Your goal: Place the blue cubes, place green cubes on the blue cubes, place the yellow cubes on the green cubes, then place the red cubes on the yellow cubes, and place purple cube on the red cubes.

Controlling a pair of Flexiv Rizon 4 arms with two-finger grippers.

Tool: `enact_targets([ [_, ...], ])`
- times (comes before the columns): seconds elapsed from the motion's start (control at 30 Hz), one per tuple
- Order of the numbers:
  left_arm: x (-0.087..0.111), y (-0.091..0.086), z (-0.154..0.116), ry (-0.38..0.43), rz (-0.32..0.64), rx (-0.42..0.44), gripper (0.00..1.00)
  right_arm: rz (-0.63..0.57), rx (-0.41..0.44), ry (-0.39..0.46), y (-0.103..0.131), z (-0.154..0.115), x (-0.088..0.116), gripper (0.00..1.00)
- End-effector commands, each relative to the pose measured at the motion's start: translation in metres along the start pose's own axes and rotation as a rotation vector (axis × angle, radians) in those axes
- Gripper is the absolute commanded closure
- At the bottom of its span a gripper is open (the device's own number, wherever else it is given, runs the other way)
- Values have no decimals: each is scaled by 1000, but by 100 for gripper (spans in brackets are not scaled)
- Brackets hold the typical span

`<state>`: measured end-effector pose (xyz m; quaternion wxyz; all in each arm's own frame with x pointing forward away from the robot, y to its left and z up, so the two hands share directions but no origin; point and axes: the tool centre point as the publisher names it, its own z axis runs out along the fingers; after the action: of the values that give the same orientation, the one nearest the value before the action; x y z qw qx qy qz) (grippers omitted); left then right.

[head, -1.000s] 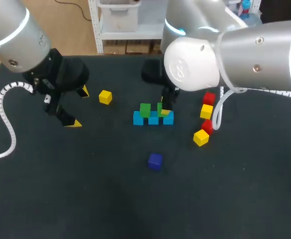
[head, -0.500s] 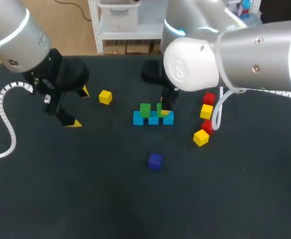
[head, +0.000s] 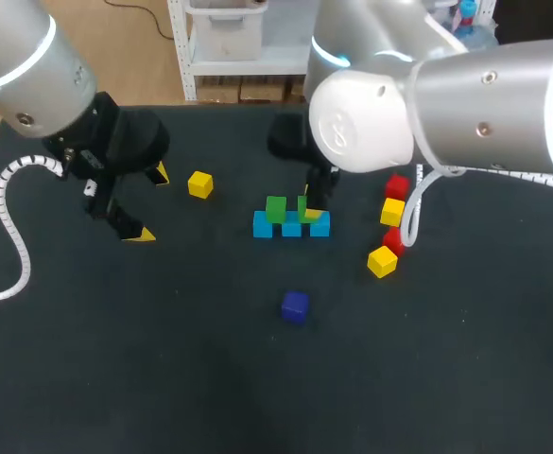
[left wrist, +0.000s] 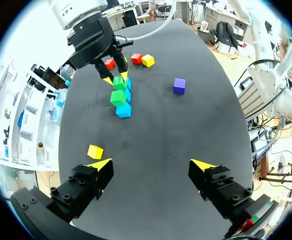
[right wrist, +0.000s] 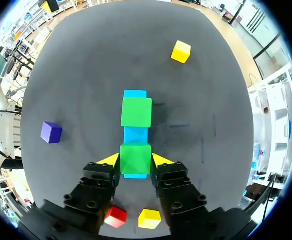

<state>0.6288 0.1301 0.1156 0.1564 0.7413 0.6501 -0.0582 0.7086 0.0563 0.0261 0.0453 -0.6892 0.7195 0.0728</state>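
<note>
Now, over the dark table (head: 163,359), the left gripper (left wrist: 150,167) is hanging wide open near a yellow cube (left wrist: 95,151), while the right gripper (right wrist: 135,161) is clamping a green cube (right wrist: 135,156) onto the blue row (right wrist: 135,134) (right end). Letting go off-centre could topple it. Practically nothing is shifting since a second ago.

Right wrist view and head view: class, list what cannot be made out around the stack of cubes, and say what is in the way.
1. Right wrist view: the blue cube beneath the held green cube shows only a sliver, because the green cube covers it.
2. Right wrist view: a red cube is partly hidden behind the right gripper.
3. Head view: the right gripper is mostly hidden by the right arm's white joint.
</note>
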Motion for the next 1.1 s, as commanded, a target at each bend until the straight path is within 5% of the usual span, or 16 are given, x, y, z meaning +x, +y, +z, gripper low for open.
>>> enact_targets([
  [0.03, 1, 0, 0, -3, 3, 0, 0, 1, -4, 0, -2, 0, 0, 60],
  [0.57, 1, 0, 0, -3, 3, 0, 0, -1, -7, -2, -2, -1, 1, 51],
  [0.67, 1, 0, 0, -3, 3, 0, 0, -5, -8, -1, 0, -6, 1, 0],
  [1.1, 1, 0, 0, -3, 3, 0, 0, -43, 10, -50, 7, -57, 22, 0],
])
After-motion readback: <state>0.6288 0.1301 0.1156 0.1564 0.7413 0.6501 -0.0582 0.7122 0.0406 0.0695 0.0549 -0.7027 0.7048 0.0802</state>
